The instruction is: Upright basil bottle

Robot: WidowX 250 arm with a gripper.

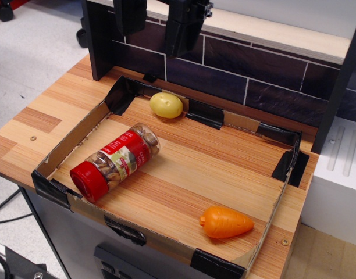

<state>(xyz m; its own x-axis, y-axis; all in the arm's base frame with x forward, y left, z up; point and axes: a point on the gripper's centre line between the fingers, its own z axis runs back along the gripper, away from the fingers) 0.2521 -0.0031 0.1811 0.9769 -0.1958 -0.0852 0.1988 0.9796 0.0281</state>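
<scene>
One basil bottle (116, 164) lay on its side at the left of the frame, and it carried one red cap (89, 182). One orange carrot toy (225, 222) sat at the lower right. One yellow, rounded toy (166, 105) rested at the upper middle. That made three loose items in all. One low cardboard wall (73, 142) ringed them, joined by several strips of black tape (205, 114); their exact number could not be told. One desk (44, 116) carried everything. One dark tool (182, 26) showed at the top edge.
</scene>
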